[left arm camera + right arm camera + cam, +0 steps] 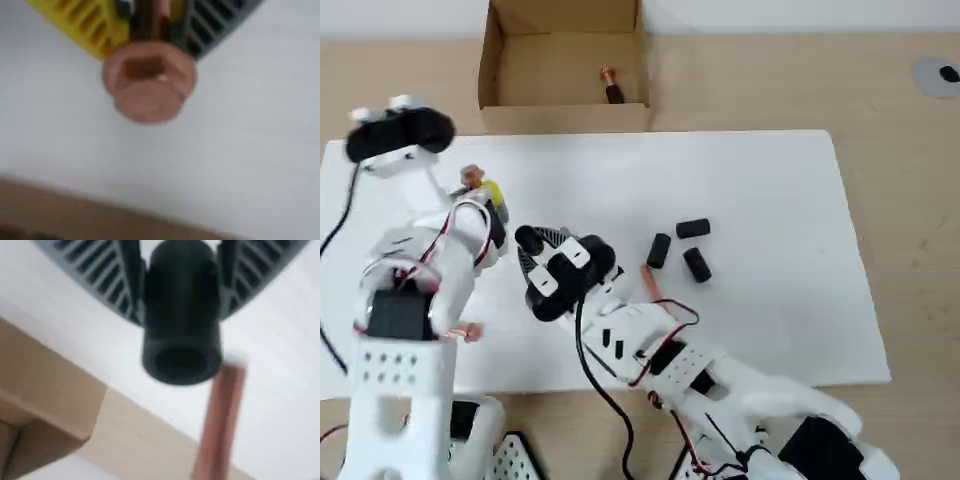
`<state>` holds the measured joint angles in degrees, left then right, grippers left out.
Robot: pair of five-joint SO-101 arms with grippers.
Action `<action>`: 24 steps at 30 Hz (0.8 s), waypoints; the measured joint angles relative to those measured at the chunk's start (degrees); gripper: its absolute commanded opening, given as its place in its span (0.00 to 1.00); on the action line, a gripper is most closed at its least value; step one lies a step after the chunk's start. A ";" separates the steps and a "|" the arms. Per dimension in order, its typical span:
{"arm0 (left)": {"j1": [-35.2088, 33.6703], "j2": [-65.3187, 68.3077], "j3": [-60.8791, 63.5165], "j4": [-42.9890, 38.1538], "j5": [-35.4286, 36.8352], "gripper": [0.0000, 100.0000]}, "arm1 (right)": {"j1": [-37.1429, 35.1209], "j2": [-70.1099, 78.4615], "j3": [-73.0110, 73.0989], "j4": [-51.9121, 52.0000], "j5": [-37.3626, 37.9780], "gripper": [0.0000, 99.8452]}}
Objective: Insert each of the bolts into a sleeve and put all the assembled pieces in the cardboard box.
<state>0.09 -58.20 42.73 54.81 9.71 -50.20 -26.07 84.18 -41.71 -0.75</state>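
So, one assembled piece (611, 85) lies in the box (565, 118); my left end effector (150, 20) clamps a bolt (149, 82), my right end effector (181, 270) a sleeve (181, 335); three loose sleeves (692, 228) wait.

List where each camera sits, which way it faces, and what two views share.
High view: fixed overhead, looking down on the white mat and cardboard box; left arm and right arm show.
Left wrist view: on the left arm, facing the mat; left hand shut on a bolt.
Right wrist view: on the right arm, facing the box; right hand shut on a sleeve.
Shared: high and right wrist views show the box.
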 measured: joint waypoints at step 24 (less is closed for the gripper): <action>8.26 -26.20 6.07 2.99 0.53 0.01 | 0.00 0.35 0.26 0.97 -2.29 0.01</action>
<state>8.35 -84.40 48.79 57.80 10.24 -50.20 -25.71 84.44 -40.75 -3.03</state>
